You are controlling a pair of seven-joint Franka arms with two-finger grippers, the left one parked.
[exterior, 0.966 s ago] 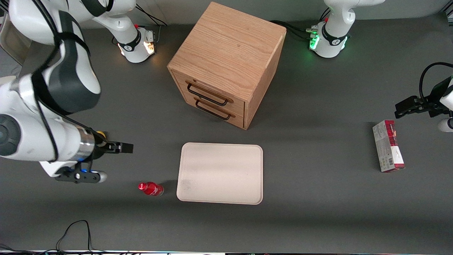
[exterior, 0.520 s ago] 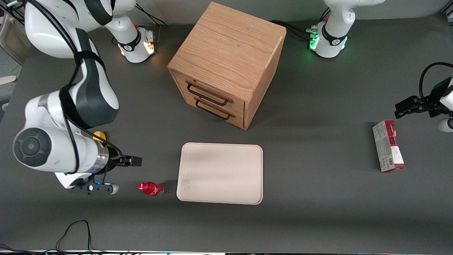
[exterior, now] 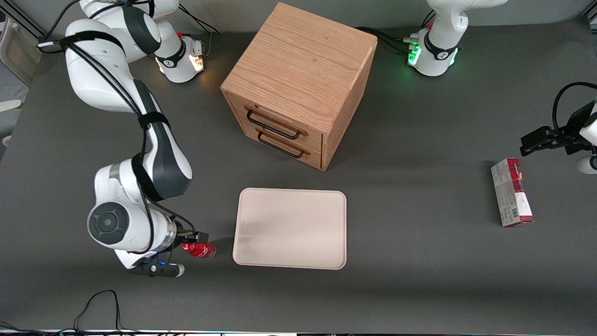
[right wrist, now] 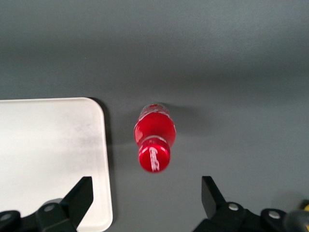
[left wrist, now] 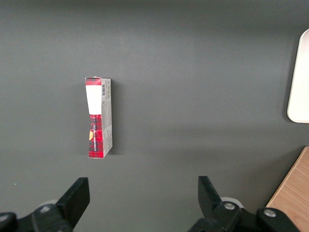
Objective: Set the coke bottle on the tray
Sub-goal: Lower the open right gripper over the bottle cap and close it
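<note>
Coke bottle (exterior: 199,249), small and red all over, stands upright on the dark grey table (exterior: 419,289), its red cap (right wrist: 154,160) carrying a white scribble of lettering and its body rounding out beneath; a little clear plastic shows at its base. It sits just beside the tray (exterior: 290,228), near one of the tray's rounded corners but not touching the rim. The gripper (right wrist: 145,203) hangs directly over the bottle with its two black fingers (right wrist: 79,198) spread wide apart, one on each side, holding nothing. The tray itself is a flat cream-white rectangle with a low lip, faintly smudged near the bottle's corner. Farther from the front camera stands a wooden two-drawer cabinet (exterior: 298,84) with dark handles. Well off toward the parked arm's end lies a red-and-white carton (exterior: 511,192).
</note>
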